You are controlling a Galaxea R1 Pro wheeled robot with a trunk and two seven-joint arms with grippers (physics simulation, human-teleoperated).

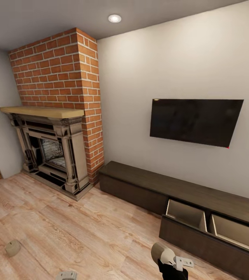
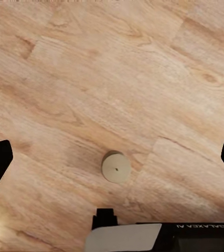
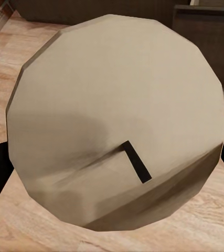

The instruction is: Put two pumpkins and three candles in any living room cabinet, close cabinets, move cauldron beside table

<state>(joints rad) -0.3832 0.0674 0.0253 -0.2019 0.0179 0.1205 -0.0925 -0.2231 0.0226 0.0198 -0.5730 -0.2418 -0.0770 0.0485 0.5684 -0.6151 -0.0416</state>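
A squat pale candle point(image 3: 117, 121) with a dark wick sits between the fingers of my right gripper point(image 3: 112, 163), which is shut on it. In the head view this candle point(image 1: 161, 252) hangs low above the floor, just in front of the cabinet point(image 1: 140, 186). The long dark-brown cabinet has a wide drawer pulled out, showing two beige compartments point(image 1: 186, 213). A second candle point(image 2: 116, 167) stands on the wood floor below my open left gripper point(image 2: 113, 160), apart from both fingers. That floor candle point(image 1: 12, 247) lies at the lower left of the head view.
A brick fireplace point(image 1: 54, 155) with a wooden mantel stands at the left, against the cabinet's end. A black TV point(image 1: 194, 120) hangs on the wall above the cabinet. Wood floor point(image 1: 81, 225) stretches between the fireplace and me.
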